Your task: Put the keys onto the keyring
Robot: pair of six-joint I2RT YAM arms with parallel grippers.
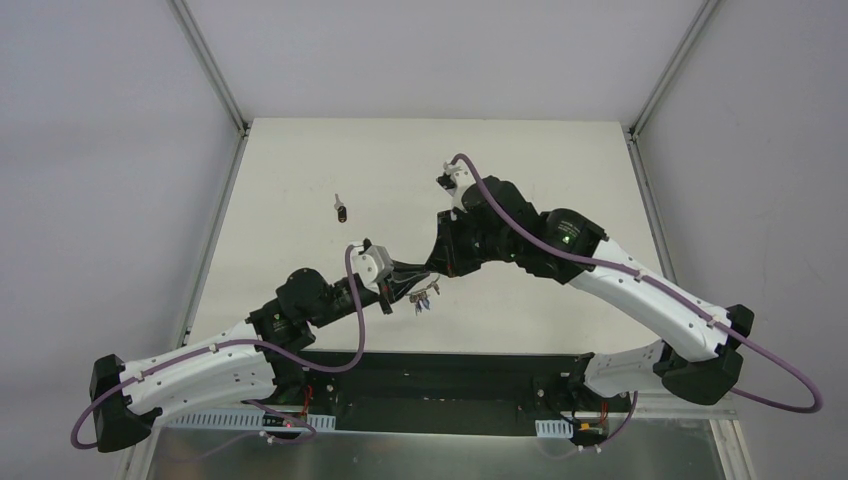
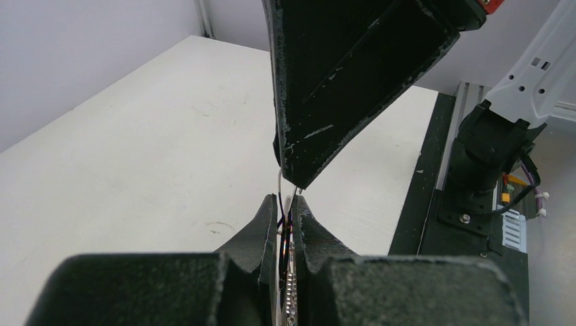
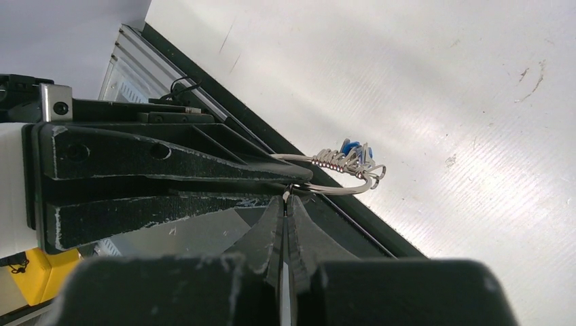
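Keyring (image 3: pixel 363 185): light, thin, springy wire, slippery; best pinched on bare arc, away from keys (image 3: pixel 350 148).
Left gripper (image 2: pixel 289 207): clenched on keyring.
Right gripper (image 3: pixel 286 198): clenched on keyring.

A flat white rectangular table (image 1: pixel 300 170) shows faint scuffs. One small dark-tipped silver piece (image 1: pixel 342 209) lies left of centre.

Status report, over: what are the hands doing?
Left hand and right hand shut on the keyring. Keys hang on it. Loose key on table.
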